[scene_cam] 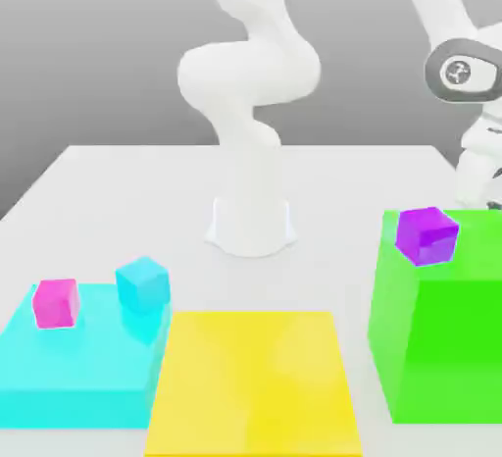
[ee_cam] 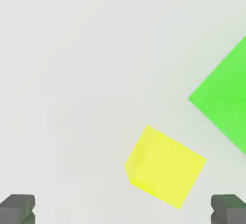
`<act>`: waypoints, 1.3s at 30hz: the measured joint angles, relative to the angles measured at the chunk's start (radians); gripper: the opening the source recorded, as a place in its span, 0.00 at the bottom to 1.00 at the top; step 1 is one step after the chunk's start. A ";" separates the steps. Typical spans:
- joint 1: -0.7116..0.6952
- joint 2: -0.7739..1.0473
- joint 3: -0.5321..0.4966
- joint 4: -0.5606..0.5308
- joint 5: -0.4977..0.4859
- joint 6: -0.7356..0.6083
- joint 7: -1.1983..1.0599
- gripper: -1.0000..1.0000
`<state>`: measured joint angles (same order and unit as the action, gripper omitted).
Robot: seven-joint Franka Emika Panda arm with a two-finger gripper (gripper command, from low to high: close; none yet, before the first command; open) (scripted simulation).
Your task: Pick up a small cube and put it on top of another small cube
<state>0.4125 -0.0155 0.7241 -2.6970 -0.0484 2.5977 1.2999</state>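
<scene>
My white table (scene_cam: 118, 176) carries the arm's base (scene_cam: 251, 225), cyan slab (scene_cam: 69, 372) at 8 o'clock, flat yellow block (scene_cam: 255, 381) at 6, green block (scene_cam: 441, 347) at 4, small yellow cube (ee_cam: 166, 166) beside green.

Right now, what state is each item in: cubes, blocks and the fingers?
Small plain yellow cube: on the white table, beside the tall green block, not gripped.
Small purple cube: resting on the tall green block.
Small magenta cube: on the low cyan block.
Small cyan cube: on the low cyan block.
Fingers: open, holding nothing.

White tabletop (scene_cam: 118, 180), plain grey backdrop (scene_cam: 88, 43) (slightly lighter towards the top), even light
</scene>
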 joint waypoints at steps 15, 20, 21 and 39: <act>0.049 0.240 -0.324 -0.041 -0.354 0.342 0.500 0.50; 0.173 0.323 -0.476 -0.020 -0.476 0.401 0.592 0.00; 0.173 0.323 -0.476 -0.020 -0.477 0.402 0.592 0.00; 0.025 0.060 -0.180 -0.059 -0.082 0.208 0.287 0.00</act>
<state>0.4375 0.0444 0.5443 -2.7556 -0.1303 2.8053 1.5870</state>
